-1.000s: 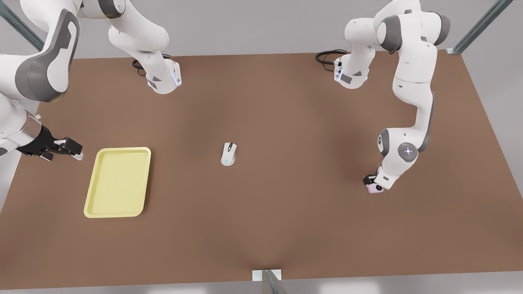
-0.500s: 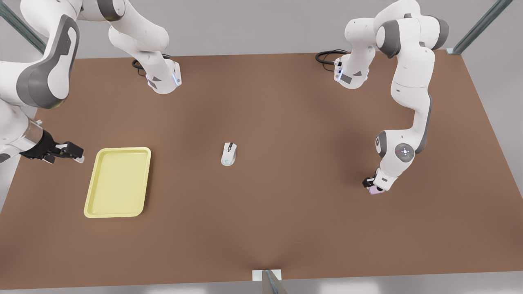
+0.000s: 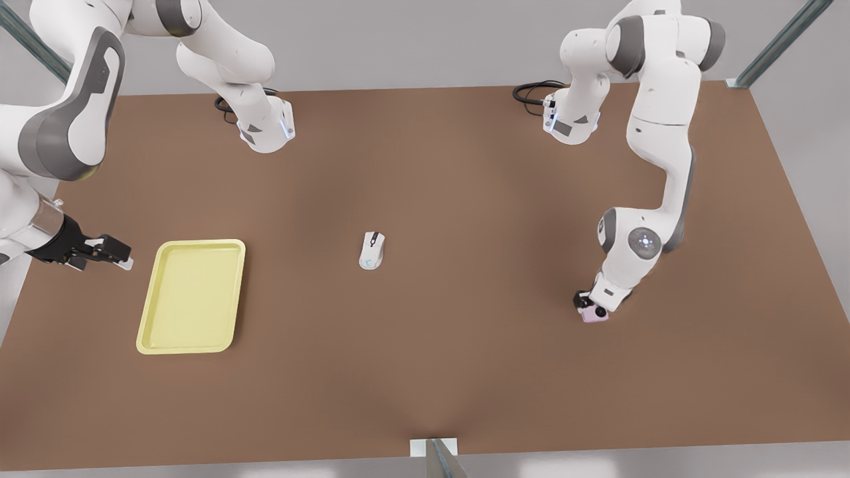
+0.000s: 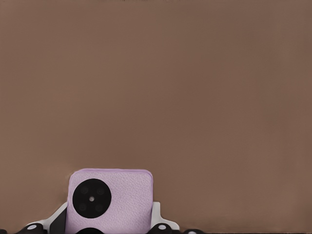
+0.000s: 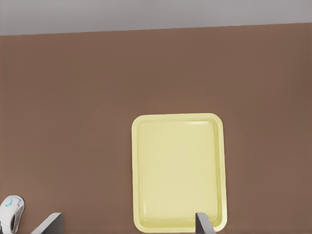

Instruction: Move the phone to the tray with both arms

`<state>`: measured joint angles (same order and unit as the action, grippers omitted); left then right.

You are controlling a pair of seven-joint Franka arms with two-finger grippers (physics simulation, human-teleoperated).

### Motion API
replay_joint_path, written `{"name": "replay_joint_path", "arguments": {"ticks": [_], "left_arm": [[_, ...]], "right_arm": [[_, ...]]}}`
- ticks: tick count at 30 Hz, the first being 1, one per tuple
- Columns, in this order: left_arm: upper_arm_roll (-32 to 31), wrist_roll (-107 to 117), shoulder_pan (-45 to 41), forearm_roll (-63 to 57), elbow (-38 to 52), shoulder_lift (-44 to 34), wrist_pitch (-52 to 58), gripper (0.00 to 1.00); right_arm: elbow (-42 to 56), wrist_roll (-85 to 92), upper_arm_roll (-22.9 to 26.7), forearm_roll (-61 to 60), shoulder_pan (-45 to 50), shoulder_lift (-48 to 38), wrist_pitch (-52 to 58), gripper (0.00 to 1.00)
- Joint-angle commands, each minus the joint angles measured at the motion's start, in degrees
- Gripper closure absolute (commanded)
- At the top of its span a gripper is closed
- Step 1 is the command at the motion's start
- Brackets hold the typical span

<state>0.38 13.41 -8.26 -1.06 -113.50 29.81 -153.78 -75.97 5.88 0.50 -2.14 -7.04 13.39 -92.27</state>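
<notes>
In the front view, the left gripper [image 3: 588, 307] is on the front view's right, low over the table [image 3: 465, 372], clamped on the phone [image 3: 594, 315]. The phone's pink body shows just under the wrist, with a black circle facing up. The right gripper [image 3: 119, 255] hangs on the front view's left, near the tray's [image 3: 192, 295] long left edge but apart from it, fingers spread with nothing between them. The tray lies flat on the table, bare inside. A white mouse [image 3: 372, 251] sits near the table's middle, between tray and phone and well apart from both.

In the left wrist view, the phone [image 4: 113, 201] sits between the left gripper's fingers [image 4: 58, 220], one black circle whole and a second one partly cut off. Brown table [image 4: 156, 87] spreads beyond it.

In the right wrist view, the tray [image 5: 178, 170] lies on the table beyond the two spread fingertips [image 5: 48, 223]. The mouse [image 5: 10, 210] shows off to one side.
</notes>
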Motion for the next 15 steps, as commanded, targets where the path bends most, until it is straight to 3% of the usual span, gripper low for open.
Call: {"name": "replay_joint_path", "arguments": {"ticks": [1, 6, 12, 15], "left_arm": [[-0.4, 4.7, -2.9, 0.4, 0.4, -0.7, 5.2, 0.28], [-0.4, 19.0, -14.1, 0.3, 9.1, 1.0, 14.2, 0.28], [-0.3, 33.2, -28.2, 0.2, 31.0, 14.7, 19.7, 0.28], [-0.3, 34.0, -33.0, 0.1, 38.0, 20.2, 20.5, 0.28]], "right_arm": [[-0.1, 0.1, -0.1, -0.1, 0.2, -0.1, 0.3, 0.0], [0.0, 0.2, 0.2, -3.0, -1.3, -0.2, 2.4, 0.0], [1.3, 0.5, -0.5, -2.8, -1.3, -1.1, 2.4, 0.0], [1.3, 0.5, -0.6, -2.4, -1.2, -0.3, 2.1, 0.0]]}}
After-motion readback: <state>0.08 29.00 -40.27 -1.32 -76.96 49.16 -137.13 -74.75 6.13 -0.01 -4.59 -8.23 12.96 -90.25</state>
